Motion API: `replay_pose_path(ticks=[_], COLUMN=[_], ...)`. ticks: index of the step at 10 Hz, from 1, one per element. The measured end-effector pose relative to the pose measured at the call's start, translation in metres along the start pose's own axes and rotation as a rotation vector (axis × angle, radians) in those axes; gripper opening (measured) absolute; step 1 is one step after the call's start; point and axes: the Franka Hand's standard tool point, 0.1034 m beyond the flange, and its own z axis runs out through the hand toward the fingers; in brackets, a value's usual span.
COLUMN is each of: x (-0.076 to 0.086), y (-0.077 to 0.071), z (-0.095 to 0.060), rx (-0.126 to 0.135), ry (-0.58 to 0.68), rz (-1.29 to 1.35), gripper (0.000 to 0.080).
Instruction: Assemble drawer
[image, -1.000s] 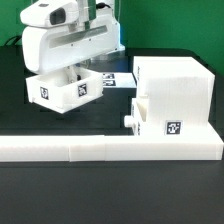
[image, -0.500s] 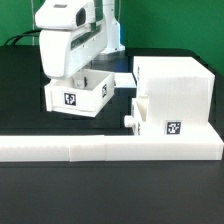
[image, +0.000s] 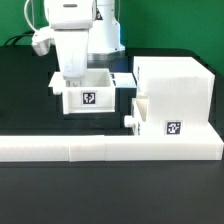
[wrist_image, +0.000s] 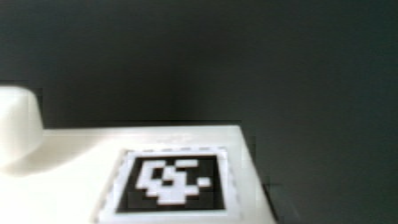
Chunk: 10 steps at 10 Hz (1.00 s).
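**One tray seated low, the second in transit toward the housing**

Largest on the black table (image: 30, 190) is the housing (image: 176, 92), a white cube at the exterior view's right, just behind the long low L-shaped wall (image: 100, 150) that runs across the front. Its lower slot already carries a tray (image: 158, 118), knob (image: 129, 121) and tag facing out. The Panda arm (image: 78, 25) stands over the second tray (image: 88, 92), which sits on or just above the table at the housing's left, tag facing the camera; the gripper (image: 72, 72) comes down on the tray's wall on the exterior view's left. The tray's turn with the arm suggests a pinch on that wall, and the fingers are nearly closed on it. The wrist view shows a tag (wrist_image: 173, 181) on a white surface.

As a judgement, the step in hand is carrying this tray to the upper slot. Next it needs lifting to the opening's height, squaring with it, and pushing straight in.

Against the earlier frames, tray and arm have turned nearly in place, and the tray, tilted before, now sits square
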Motion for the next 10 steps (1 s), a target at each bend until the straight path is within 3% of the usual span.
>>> replay_pose_path(ticks=[5,8,10], x=[0.004,0.016,0.018], y=[0.007,0.033,0.032], z=[-0.004,-0.009,-0.008], rx=[-0.004,-0.018,-0.017], ry=[-0.001,0.006,0.007], rz=[0.059,0.08,0.083], gripper=[0.0042,0.0042,0.0042])
